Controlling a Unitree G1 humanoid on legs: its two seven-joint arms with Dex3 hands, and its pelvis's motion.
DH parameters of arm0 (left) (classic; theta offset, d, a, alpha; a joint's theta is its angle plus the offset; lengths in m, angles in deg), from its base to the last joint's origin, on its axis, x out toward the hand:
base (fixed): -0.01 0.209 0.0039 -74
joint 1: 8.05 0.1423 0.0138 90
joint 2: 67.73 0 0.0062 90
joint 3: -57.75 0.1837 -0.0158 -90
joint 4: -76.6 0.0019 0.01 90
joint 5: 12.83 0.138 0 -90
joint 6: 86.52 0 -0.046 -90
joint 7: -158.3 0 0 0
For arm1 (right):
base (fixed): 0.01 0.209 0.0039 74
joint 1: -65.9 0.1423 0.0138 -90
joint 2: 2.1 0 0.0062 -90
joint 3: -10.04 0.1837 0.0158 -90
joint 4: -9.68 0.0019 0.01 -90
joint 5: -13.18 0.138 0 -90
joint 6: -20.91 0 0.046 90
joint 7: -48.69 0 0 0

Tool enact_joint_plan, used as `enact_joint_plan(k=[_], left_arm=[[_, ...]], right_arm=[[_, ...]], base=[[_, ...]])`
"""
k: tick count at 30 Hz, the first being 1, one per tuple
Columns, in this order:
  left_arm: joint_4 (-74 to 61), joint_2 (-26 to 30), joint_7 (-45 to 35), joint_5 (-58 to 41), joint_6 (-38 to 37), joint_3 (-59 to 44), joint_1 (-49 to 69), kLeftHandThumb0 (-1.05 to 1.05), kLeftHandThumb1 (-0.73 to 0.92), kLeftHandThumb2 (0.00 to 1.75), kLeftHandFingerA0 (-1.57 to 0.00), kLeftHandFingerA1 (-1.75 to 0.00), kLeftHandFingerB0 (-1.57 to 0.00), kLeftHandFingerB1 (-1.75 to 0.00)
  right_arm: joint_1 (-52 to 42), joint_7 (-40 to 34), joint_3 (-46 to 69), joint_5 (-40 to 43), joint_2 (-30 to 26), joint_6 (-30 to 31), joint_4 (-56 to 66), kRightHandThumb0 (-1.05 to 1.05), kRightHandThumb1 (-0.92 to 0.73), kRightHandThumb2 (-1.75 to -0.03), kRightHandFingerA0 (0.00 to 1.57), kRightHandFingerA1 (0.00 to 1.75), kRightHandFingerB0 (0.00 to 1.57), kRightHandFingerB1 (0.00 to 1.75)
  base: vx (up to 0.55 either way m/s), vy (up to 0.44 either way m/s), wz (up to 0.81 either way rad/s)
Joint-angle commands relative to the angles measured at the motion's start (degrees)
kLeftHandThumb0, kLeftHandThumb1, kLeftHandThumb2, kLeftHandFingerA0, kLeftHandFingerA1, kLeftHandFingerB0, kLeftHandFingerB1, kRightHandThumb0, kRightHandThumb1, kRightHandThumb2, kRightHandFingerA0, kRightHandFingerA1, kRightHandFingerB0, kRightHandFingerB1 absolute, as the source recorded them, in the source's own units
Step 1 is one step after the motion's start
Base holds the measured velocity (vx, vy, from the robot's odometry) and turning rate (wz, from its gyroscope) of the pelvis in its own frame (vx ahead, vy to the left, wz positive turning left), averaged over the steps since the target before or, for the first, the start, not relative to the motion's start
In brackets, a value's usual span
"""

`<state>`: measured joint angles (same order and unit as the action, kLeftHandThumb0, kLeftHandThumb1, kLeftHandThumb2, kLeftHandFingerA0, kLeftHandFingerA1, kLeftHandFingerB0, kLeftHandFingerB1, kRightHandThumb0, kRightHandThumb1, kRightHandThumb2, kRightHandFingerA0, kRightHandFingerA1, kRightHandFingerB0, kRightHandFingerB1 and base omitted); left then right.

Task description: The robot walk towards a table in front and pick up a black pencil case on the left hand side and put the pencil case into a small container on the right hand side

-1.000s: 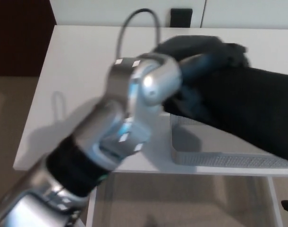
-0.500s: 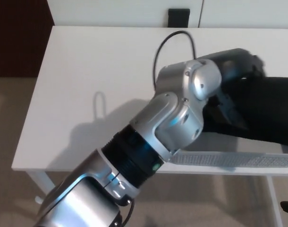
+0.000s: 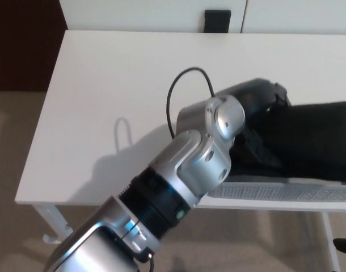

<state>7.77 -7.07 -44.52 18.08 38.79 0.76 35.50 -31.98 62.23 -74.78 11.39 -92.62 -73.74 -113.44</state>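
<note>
- One white bench point(image 3: 105, 85) fills the upper and middle frame.
- One black pencil case point(image 3: 315, 139) at right.
- One grey container point(image 3: 275, 191) at lower right.
- One robot arm point(image 3: 178, 192), lower left to centre.
- One black cable loop point(image 3: 187, 85) at centre.

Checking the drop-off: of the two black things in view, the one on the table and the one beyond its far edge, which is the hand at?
The pencil case lying over the grey container; the left hand is against its left end.

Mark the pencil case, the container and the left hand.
pencil case point(image 3: 320, 139), head view, on its black top face
container point(image 3: 286, 191), head view, on its grey front wall
left hand point(image 3: 258, 99), head view, on its back
</note>
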Motion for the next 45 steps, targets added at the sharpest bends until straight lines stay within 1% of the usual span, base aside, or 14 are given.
enact_joint_plan(k=[1, 2, 8, 10, 15, 16, 18, 19, 20, 22, 23, 24, 25, 45], left_arm=[[-1.82, -1.57, 1.72, -0.89, 1.21, 0.53, 1.87, -0.19, 0.70, 0.70, -0.84, -1.64, -0.58, -1.37], [-2.20, -0.90, 1.27, -0.87, 1.10, 0.81, 1.94, -0.26, 0.74, 0.66, -0.76, -1.56, -0.65, -1.03], [-3.27, -0.73, 1.09, -1.55, 1.58, 0.66, 2.38, -0.24, 0.72, 0.76, -0.81, -1.56, -0.69, -1.12], [-2.85, -1.05, 1.91, -1.86, 0.88, 0.32, 2.57, -0.23, 0.73, 0.70, -0.96, -1.30, -0.80, -0.59], [-2.87, -1.66, 4.24, -1.81, 0.61, 0.03, 3.53, -0.27, 0.77, 0.63, -1.04, -0.94, -0.66, -0.47], [-2.87, -1.52, 5.11, -1.48, 0.01, 0.25, 3.85, -0.31, 0.73, 0.61, -0.97, -0.72, -0.58, -0.44], [-3.25, -1.18, 6.15, -0.75, -0.42, 0.91, 4.32, -0.42, 0.65, 0.60, -0.81, -0.90, -0.39, -0.37], [-3.52, -1.05, 6.21, -0.71, -0.23, 1.06, 4.41, -0.52, 0.62, 0.58, -0.42, -0.66, -0.19, -0.30], [-3.99, -0.81, 6.28, -0.58, -0.02, 1.22, 4.67, -0.57, 0.60, 0.61, -0.25, -0.46, -0.10, -0.21], [-4.50, -0.38, 6.34, -0.47, 0.33, 1.23, 4.65, -0.65, 0.58, 0.60, -0.15, -0.38, -0.03, -0.16], [-4.65, -0.27, 6.41, -0.31, 0.53, 1.43, 4.77, -0.68, 0.45, 0.84, -0.12, -0.49, 0.00, -0.21], [-4.51, -0.12, 6.52, 0.01, 0.64, 1.72, 4.62, -0.70, 0.58, 0.60, -0.15, -0.37, -0.07, -0.17], [-4.44, 0.05, 6.63, 0.35, 0.76, 1.99, 4.45, -0.75, 0.50, 0.86, -0.17, -0.50, -0.02, -0.23], [-13.77, 6.02, 2.44, 1.02, 0.99, 5.89, 4.92, -0.82, 0.50, 0.93, -0.02, -0.25, -0.01, -0.11]], right_arm=[[0.41, 0.96, 0.05, 0.26, -1.41, 0.47, -0.32, -0.29, -0.66, -0.59, 0.57, 0.50, 0.36, 0.39], [0.53, 0.98, 0.04, 0.24, -1.41, 0.22, -0.52, -0.30, -0.66, -0.59, 0.57, 0.50, 0.36, 0.39], [1.68, 0.72, 0.10, 0.30, -1.04, 0.04, -1.83, -0.28, -0.65, -0.59, 0.58, 0.51, 0.38, 0.41], [1.87, 1.20, 0.24, 0.66, -1.11, 0.33, -1.41, -0.26, -0.66, -0.59, 0.56, 0.51, 0.37, 0.41], [1.78, 1.80, 0.43, 0.94, -1.44, 1.56, 0.36, -0.25, -0.67, -0.59, 0.57, 0.50, 0.39, 0.41], [1.92, 2.03, 0.39, 0.87, -1.56, 1.24, -0.02, -0.25, -0.66, -0.59, 0.57, 0.50, 0.40, 0.42], [1.93, 2.37, 0.12, 0.54, -1.90, 1.35, 0.08, -0.26, -0.67, -0.59, 0.59, 0.50, 0.42, 0.42], [2.01, 2.27, 0.01, 0.34, -1.97, 1.66, 0.18, -0.26, -0.66, -0.59, 0.60, 0.50, 0.43, 0.42], [1.79, 2.34, -0.10, 0.29, -1.92, 1.31, 0.36, -0.27, -0.66, -0.59, 0.60, 0.51, 0.42, 0.42], [1.90, 2.54, -0.25, 0.20, -2.07, 1.13, 0.18, -0.27, -0.66, -0.59, 0.60, 0.51, 0.42, 0.42], [1.55, 2.43, -0.26, 0.14, -2.13, 1.50, 0.49, -0.27, -0.66, -0.59, 0.60, 0.50, 0.43, 0.41], [1.53, 2.57, -0.40, 0.00, -2.29, 1.43, 0.35, -0.27, -0.67, -0.59, 0.59, 0.50, 0.42, 0.41], [1.56, 2.73, -0.43, 0.04, -2.36, 1.34, 0.25, -0.26, -0.66, -0.59, 0.60, 0.51, 0.43, 0.42], [0.88, 3.55, -2.84, -0.72, -3.17, 1.12, 0.12, -0.26, -0.65, -0.58, 0.61, 0.50, 0.46, 0.43]], base=[[0.00, 0.000, 0.00], [0.00, 0.000, 0.00], [0.00, 0.000, 0.00], [0.00, 0.000, 0.00], [0.00, 0.000, 0.00], [0.00, 0.000, 0.00], [0.00, 0.000, 0.00], [0.00, 0.000, 0.00], [0.00, 0.000, 0.00], [0.00, 0.000, 0.00], [0.00, 0.000, 0.00], [0.00, 0.000, 0.00], [0.00, 0.000, 0.00], [0.00, 0.000, 0.00]])
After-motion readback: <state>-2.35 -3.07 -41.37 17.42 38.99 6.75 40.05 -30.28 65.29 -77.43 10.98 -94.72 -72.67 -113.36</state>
